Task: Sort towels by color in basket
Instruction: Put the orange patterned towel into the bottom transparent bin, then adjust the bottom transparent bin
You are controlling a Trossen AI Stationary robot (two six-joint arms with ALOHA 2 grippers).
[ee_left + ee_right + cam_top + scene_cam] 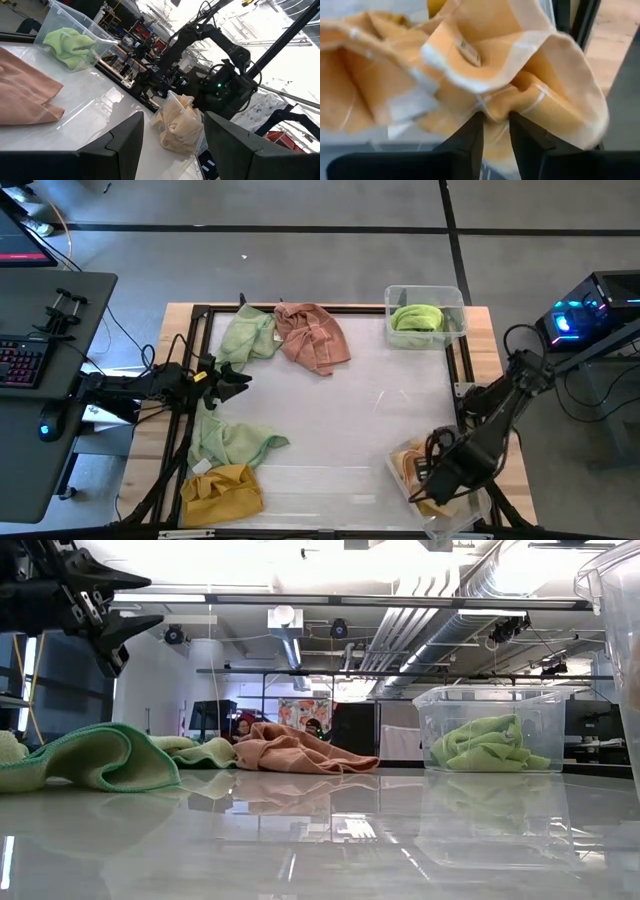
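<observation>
Peach-orange towel (485,75) pinched between right gripper (495,127) fingers, over clear bin (432,510) at table's near right corner. Left gripper (238,377) open, hovering at left side between pale green towels (232,442). Bright green towel (417,318) in far bin (456,298).

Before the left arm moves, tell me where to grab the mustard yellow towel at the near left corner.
Take the mustard yellow towel by the raised folds near its middle, coming straight down from above. It lies bunched in a low heap on the table, so its flat edges offer little to pinch. The open left gripper hovers farther back, past the pale green towel.
</observation>
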